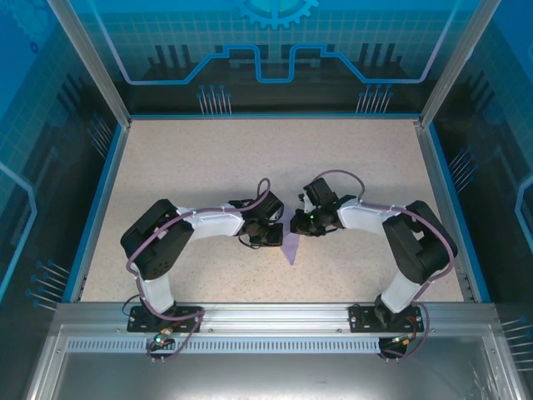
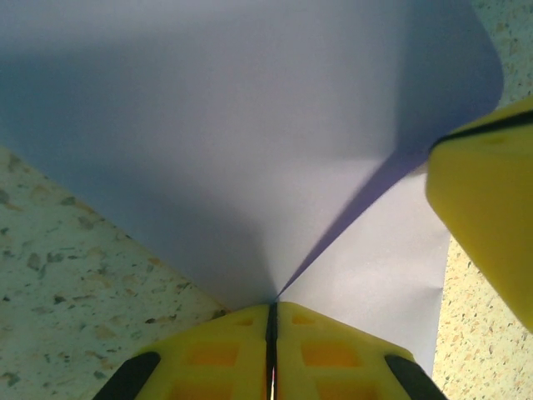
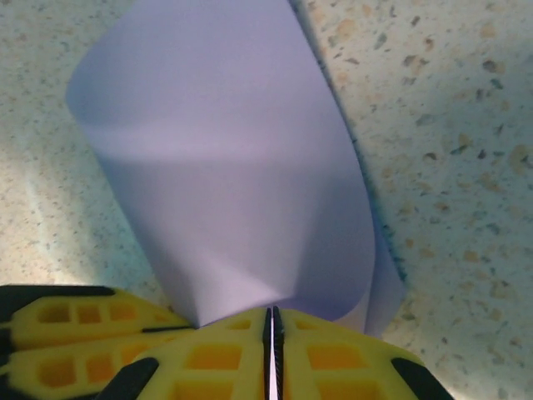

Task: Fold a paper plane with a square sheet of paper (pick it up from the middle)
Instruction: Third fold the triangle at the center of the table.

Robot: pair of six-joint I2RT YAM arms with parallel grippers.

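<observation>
At table (image 1: 208,167) centre, left claw (image 2: 271,312) and right claw (image 3: 271,317) pinch the paper (image 2: 250,125).

Speckled beige table (image 1: 208,167), blue border. Lavender square sheet of paper (image 1: 290,248) near centre, curled, lower point at the surface; contact unclear.

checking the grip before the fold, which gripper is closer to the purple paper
Neither left nor right: the left gripper is shut on the square sheet of paper, and the right gripper is shut on it too, close beside the left.
</observation>
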